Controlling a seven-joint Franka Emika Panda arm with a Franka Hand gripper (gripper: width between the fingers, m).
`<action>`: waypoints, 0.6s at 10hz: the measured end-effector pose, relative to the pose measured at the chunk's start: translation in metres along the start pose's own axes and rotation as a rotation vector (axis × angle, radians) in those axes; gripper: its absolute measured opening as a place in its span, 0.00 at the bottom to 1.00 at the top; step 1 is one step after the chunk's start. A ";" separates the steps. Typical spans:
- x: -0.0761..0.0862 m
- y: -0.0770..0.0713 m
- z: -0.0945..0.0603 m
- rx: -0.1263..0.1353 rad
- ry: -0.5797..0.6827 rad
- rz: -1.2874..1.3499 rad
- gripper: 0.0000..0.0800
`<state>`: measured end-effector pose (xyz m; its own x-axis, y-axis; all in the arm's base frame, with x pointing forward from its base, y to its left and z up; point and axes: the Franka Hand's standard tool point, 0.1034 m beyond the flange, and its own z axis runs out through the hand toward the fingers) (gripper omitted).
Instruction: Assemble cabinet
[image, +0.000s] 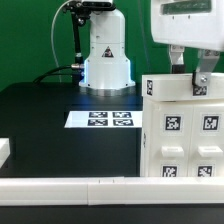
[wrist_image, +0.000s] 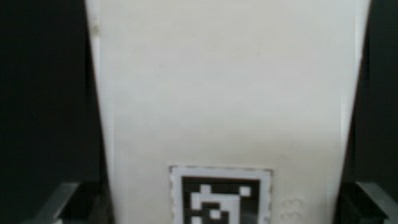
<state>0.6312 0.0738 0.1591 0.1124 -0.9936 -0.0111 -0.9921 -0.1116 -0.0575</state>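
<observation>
Cabinet stands upright at the exterior view's right on the black counter, body seemingly together. Tool sits over its top edge, fingers wide on either side, whether gripping I cannot tell. Remaining steps are unclear.

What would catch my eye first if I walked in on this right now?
Probably the big white cabinet covered in black-and-white square tags, at the exterior view's right, with the gripper straddling its top edge. Next, the flat marker board lying mid-table on the black surface, before the robot's white base.
</observation>
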 end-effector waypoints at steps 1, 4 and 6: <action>0.003 0.001 0.000 0.004 -0.034 0.132 0.69; -0.003 0.001 0.000 0.047 -0.118 0.593 0.69; -0.004 0.001 -0.001 0.050 -0.113 0.532 0.69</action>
<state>0.6294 0.0773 0.1599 -0.3967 -0.9042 -0.1584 -0.9099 0.4102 -0.0623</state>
